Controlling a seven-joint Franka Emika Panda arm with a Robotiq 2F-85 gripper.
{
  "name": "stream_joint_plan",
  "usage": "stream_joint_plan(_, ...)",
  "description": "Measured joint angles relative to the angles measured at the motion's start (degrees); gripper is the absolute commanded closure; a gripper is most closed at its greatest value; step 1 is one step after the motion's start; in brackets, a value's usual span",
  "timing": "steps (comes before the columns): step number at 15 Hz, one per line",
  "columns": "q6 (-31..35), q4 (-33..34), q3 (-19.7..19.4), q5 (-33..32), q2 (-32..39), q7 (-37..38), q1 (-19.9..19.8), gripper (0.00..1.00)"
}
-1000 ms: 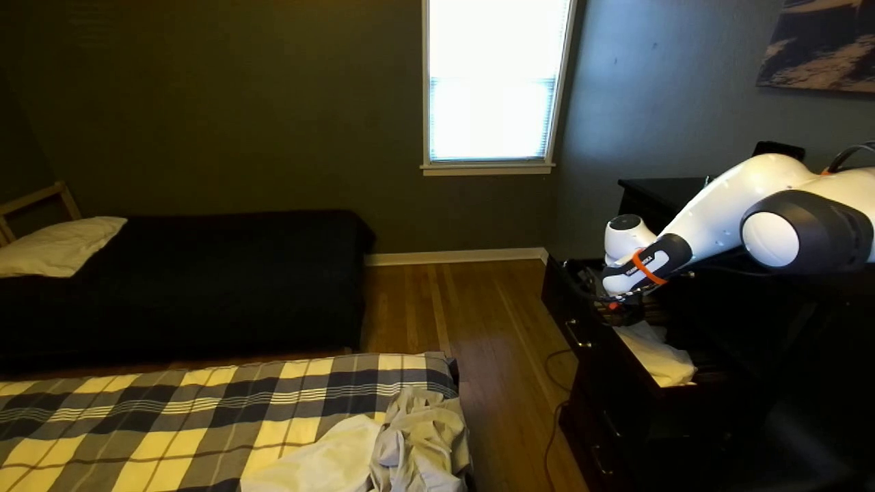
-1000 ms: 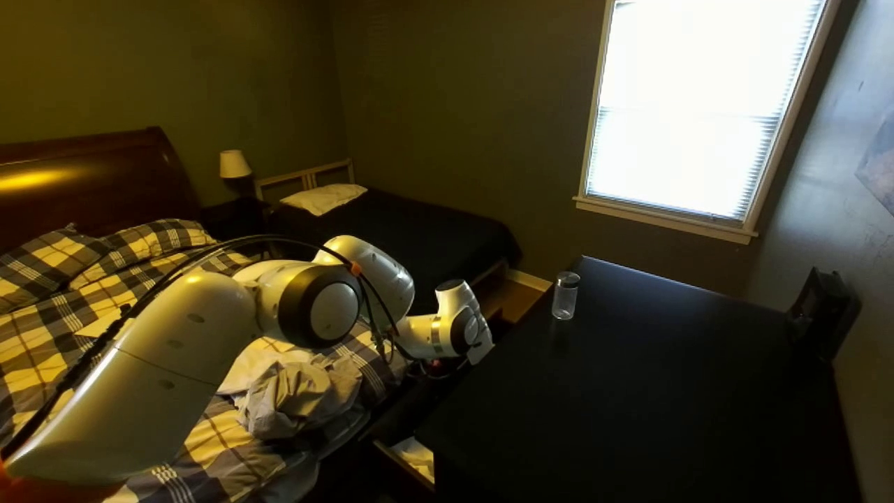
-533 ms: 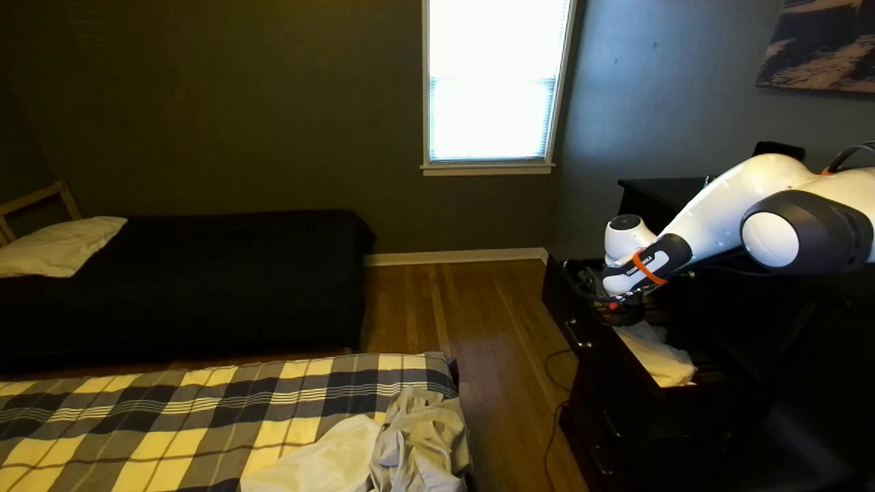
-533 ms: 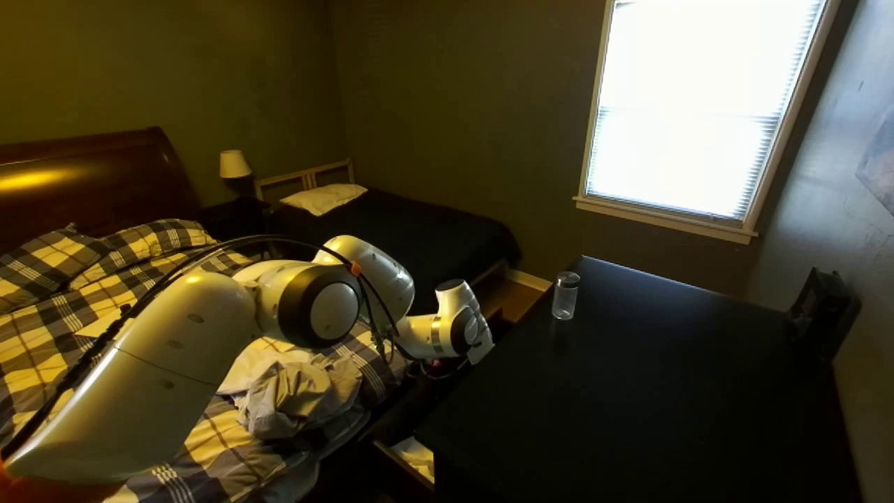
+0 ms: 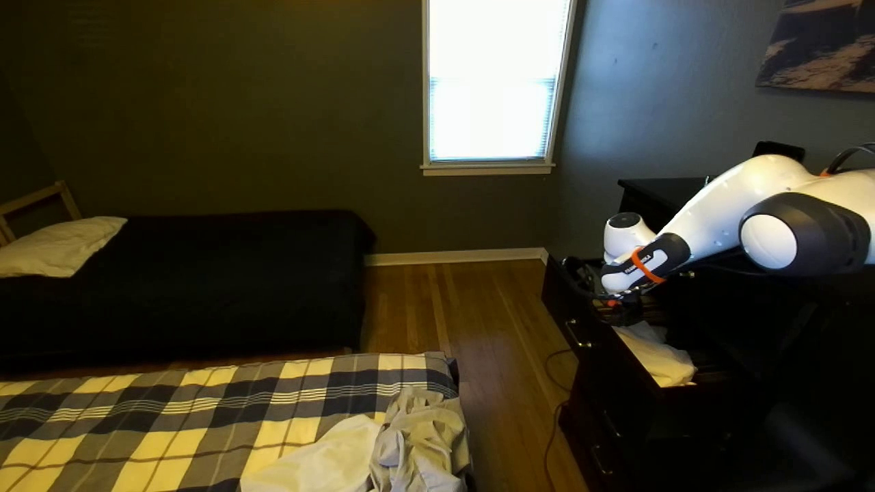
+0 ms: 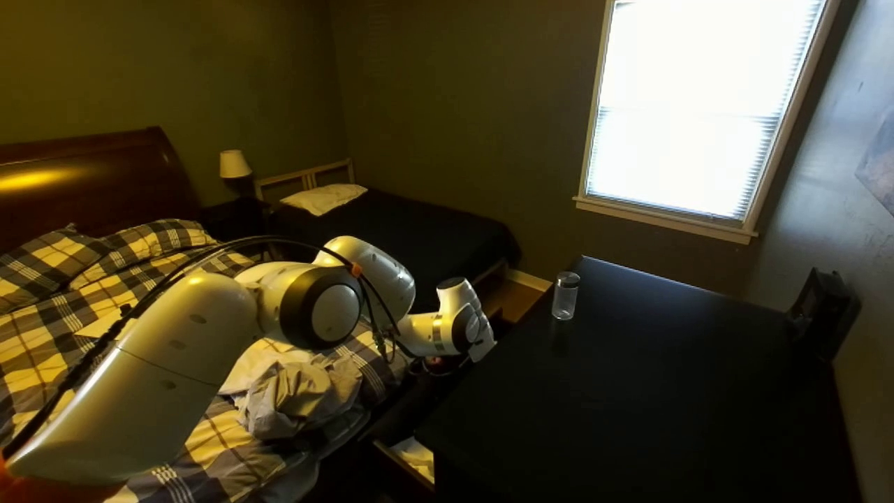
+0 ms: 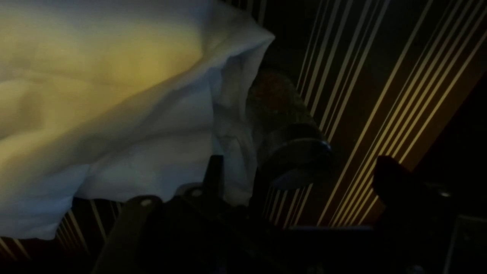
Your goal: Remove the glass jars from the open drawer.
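Slightly, the arm (image 5: 721, 205) is shifting: in both exterior views its far end is sitting a touch away from where it was half a second ago, while the room around it is staying put. The gripper (image 7: 298, 163) is grasping nothing, its fingers (image 7: 215, 171) standing well apart in the wrist view. A dark jar (image 7: 276, 110) is lying on its side on the striped lining (image 7: 365, 125) of the pulled-out drawer (image 5: 601, 348), beside a white cloth (image 7: 114, 95) (whether the two are touching, I am not able to tell). Its darker end is showing between the fingertips, though the depth is remaining unclear.

So the small shift is bringing no jar along; it is seeming more like aiming than lifting, and a grasp is probably needing a lower approach, with the cloth's folds possibly getting in the way. Meanwhile, in an exterior view, a clear jar (image 6: 565, 297) is standing upright on the dresser top (image 6: 642, 391), perhaps counting as one removed, but the drawer's jar is leaving the job unfinished.
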Motion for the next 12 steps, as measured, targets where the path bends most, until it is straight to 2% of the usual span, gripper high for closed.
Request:
stream_joint_plan(4, 0.00, 1.08, 0.06, 0.42, 1.16, -0.63, -0.31, 0.00)
stream_joint_plan(5, 0.00, 1.40, 0.06, 0.64, 1.53, -0.88, -0.41, 0.25)
stream_joint_plan(6, 0.00, 1.78, 0.07, 0.93, 1.95, -1.15, -0.53, 0.28)
stream_joint_plan(12, -0.37, 3.69, 0.14, 2.53, 3.68, -2.43, -0.86, 0.73)
